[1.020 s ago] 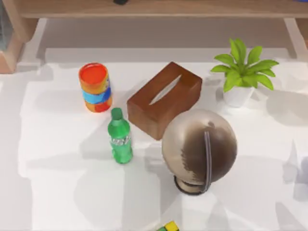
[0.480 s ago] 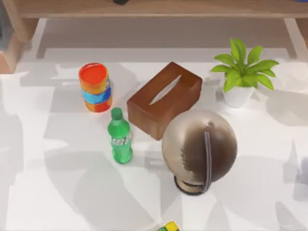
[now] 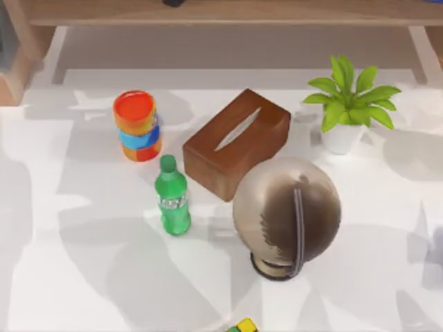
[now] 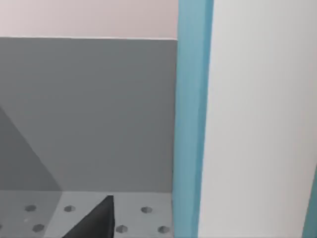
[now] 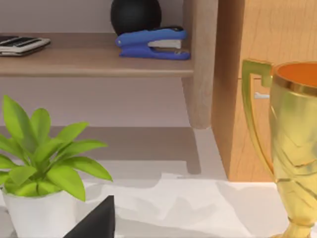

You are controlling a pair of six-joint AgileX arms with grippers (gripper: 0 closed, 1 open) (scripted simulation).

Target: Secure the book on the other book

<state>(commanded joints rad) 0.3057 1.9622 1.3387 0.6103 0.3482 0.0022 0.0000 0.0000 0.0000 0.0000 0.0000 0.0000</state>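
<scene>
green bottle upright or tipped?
Upright. In the top view the green bottle stands on its base, cap uppermost, beside the tissue box.

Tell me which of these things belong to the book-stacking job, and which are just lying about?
For the job:
- perhaps the teal-edged slab in the left wrist view; I cannot tell whether it is a book

Just lying about:
- can
- bottle
- tissue box
- globe
- plant
- cube
- stapler
- trophy

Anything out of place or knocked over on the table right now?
Nothing is tipped or spilled: bottle, can, globe and plant stand upright. Odd part: no books on the table.
</scene>
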